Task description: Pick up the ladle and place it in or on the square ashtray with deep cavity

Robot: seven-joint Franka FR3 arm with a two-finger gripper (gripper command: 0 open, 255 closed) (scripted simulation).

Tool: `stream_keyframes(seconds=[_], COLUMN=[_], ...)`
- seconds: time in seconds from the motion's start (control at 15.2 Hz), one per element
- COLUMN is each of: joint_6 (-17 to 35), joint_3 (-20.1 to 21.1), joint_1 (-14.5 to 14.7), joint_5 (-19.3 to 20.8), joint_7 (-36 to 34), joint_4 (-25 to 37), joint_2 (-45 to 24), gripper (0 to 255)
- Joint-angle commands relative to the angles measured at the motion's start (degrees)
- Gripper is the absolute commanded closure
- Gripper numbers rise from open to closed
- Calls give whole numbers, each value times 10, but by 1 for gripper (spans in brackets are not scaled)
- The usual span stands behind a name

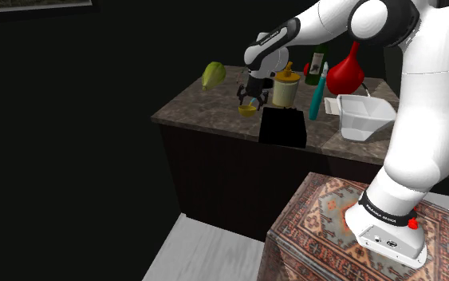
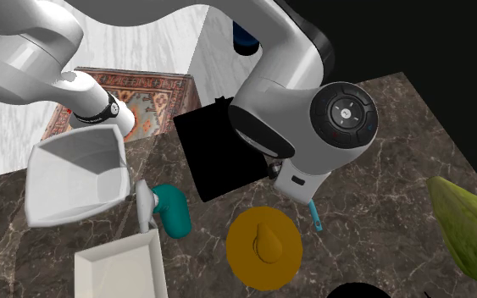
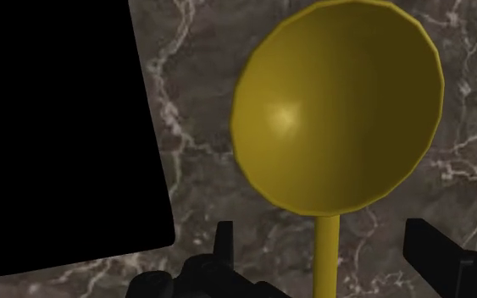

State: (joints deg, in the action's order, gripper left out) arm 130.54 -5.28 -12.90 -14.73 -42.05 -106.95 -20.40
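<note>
A yellow ladle lies on the dark marble counter (image 1: pixel 214 108), its round bowl (image 3: pixel 338 110) ahead of the gripper and its thin handle (image 3: pixel 327 254) running back between the fingers. My gripper (image 3: pixel 330 254) is open, its fingers standing wide on either side of the handle without touching it. From the shoulder view the gripper (image 1: pixel 248 101) hangs just above the ladle's bowl (image 1: pixel 248 111). The white square deep-walled ashtray (image 1: pixel 366 120) sits toward the shoulder view's right end of the counter and also appears in the second exterior view (image 2: pixel 75 173).
A black square block (image 1: pixel 282 126) stands right beside the ladle (image 3: pixel 58 127). A yellow lidded jar (image 1: pixel 285 88), a teal item (image 1: pixel 318 100), a dark bottle (image 1: pixel 318 64) and a red vase (image 1: pixel 346 73) crowd the counter behind. A green leafy object (image 1: pixel 212 74) lies at the far corner.
</note>
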Motion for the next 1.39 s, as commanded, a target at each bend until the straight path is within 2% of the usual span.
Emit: stream_keyframes(seconds=[0.0,0.26,0.33,0.92,1.32], joint_6=[1,1,1,1,-36], joint_3=[0,0,0,0,-3], joint_1=[0,0,0,0,2], joint_5=[0,0,0,0,9], joint_7=[0,0,0,0,-11], joint_4=[-1,-1,-1,-1,15], joint_2=[0,0,0,0,22], gripper=[0,0,255,255,255])
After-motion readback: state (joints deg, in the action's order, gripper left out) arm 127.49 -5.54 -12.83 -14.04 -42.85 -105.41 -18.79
